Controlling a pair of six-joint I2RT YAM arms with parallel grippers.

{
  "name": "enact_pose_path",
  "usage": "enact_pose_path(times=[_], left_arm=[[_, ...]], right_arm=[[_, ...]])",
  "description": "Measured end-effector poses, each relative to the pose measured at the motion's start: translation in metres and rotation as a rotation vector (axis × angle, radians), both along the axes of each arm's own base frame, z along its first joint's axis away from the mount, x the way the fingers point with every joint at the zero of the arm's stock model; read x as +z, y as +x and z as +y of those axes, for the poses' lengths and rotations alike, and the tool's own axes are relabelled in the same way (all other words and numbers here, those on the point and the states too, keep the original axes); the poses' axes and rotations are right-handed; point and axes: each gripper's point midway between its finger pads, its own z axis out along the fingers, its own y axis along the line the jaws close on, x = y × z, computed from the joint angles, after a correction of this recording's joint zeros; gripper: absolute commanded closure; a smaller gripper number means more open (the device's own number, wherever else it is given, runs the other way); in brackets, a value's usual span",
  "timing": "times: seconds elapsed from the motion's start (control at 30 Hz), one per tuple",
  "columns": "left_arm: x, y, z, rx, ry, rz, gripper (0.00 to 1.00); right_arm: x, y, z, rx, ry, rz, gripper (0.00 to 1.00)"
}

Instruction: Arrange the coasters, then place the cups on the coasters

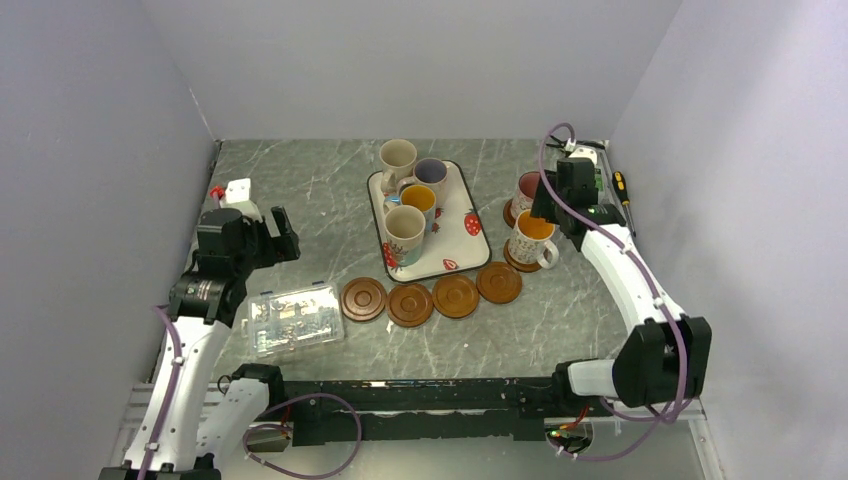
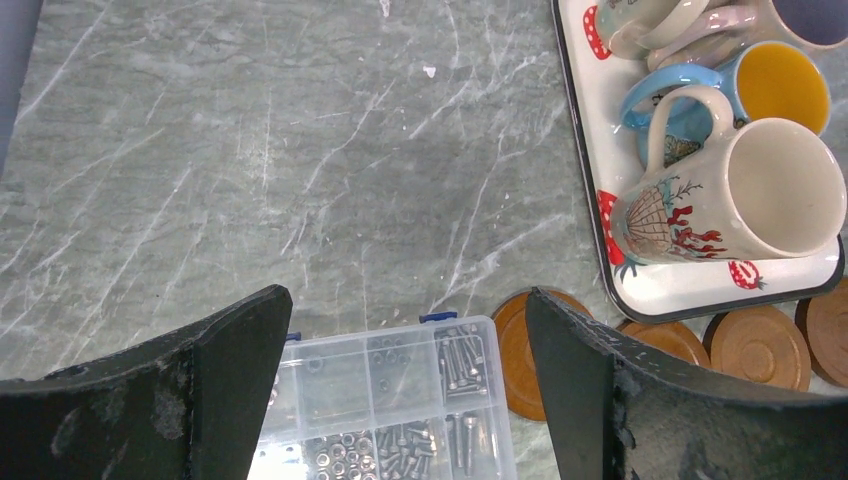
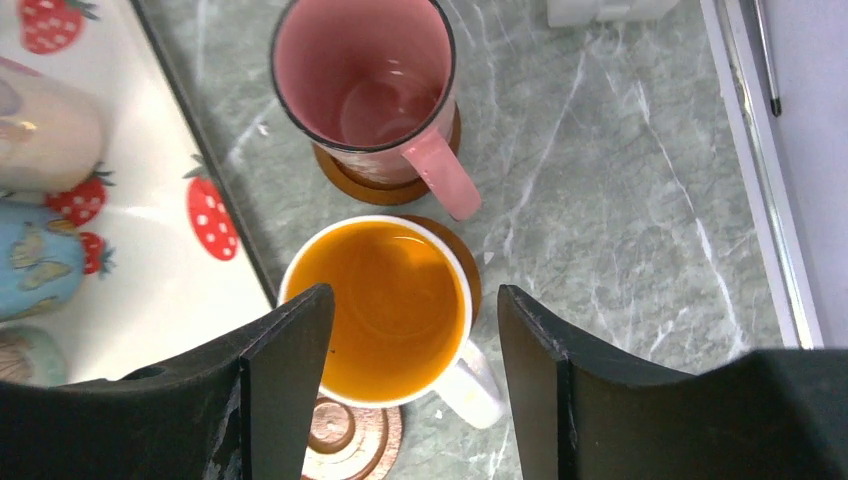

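Black fingers (image 3: 285, 390) of the right gripper (image 3: 412, 300) stand well apart with nothing gripped. They hang either side of the orange-inside mug (image 3: 380, 300); the right finger is clear of its rim, and contact at the left finger cannot be told. That mug stands upright on a dark coaster (image 3: 468, 265), close to the table's right edge. Just behind it the pink mug (image 3: 360, 80) stands on a second coaster (image 3: 350, 180). Both sit just right of the strawberry tray (image 3: 150, 150).

The left gripper (image 2: 405, 305) is wide open and empty over the grey marble table (image 2: 250, 150), toward the left edge. The clear screw box (image 2: 400, 400) lies under its tips.

Cups: 6.
- 2 stand on coasters, as above.
- 4 stand packed together on the tray:
  - plain cream mug (image 1: 397, 155) at the far edge
  - purple-inside mug (image 1: 431, 172) beside it
  - blue mug with orange inside (image 1: 418, 197) mid-tray
  - printed cream mug (image 1: 404, 225) nearest

Coasters: 6.
- 2 are under mugs.
- 4 are bare, in a row along the tray's near edge, side by side: first bare coaster (image 1: 363, 299), second bare coaster (image 1: 410, 304), third bare coaster (image 1: 455, 296), fourth bare coaster (image 1: 498, 282). The fourth lies just near-left of the orange-inside mug.
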Motion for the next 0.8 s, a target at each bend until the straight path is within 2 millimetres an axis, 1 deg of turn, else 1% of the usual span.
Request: enact_pose_path(times=[0.13, 0.27, 0.37, 0.47, 0.53, 0.63, 0.7, 0.8], left_arm=[[0.006, -0.002, 0.003, 0.009, 0.007, -0.032, 0.06], [0.007, 0.0, 0.005, 0.017, 0.016, -0.04, 0.06], [0.005, 0.001, 0.005, 0.019, 0.018, -0.031, 0.06], [0.003, 0.001, 0.005, 0.018, 0.019, -0.023, 0.06], [0.003, 0.001, 0.005, 0.018, 0.019, -0.023, 0.06], [0.003, 0.001, 0.005, 0.018, 0.018, -0.022, 0.06], [0.003, 0.001, 0.004, 0.016, 0.017, -0.022, 0.06], [0.003, 0.001, 0.004, 0.016, 0.015, -0.023, 0.06]], right_arm=[[0.026, -0.006, 0.01, 0.056, 0.04, -0.072, 0.34], [0.046, -0.013, 0.032, 0.138, 0.094, -0.125, 0.34], [0.05, -0.016, 0.067, 0.224, 0.129, -0.128, 0.33], [0.047, -0.019, 0.12, 0.339, 0.155, -0.103, 0.33], [0.041, -0.02, 0.156, 0.408, 0.167, -0.073, 0.33], [0.027, -0.02, 0.196, 0.478, 0.156, -0.02, 0.32], [0.018, -0.016, 0.218, 0.5, 0.122, 0.008, 0.32], [0.011, -0.009, 0.24, 0.508, 0.066, 0.034, 0.33]])
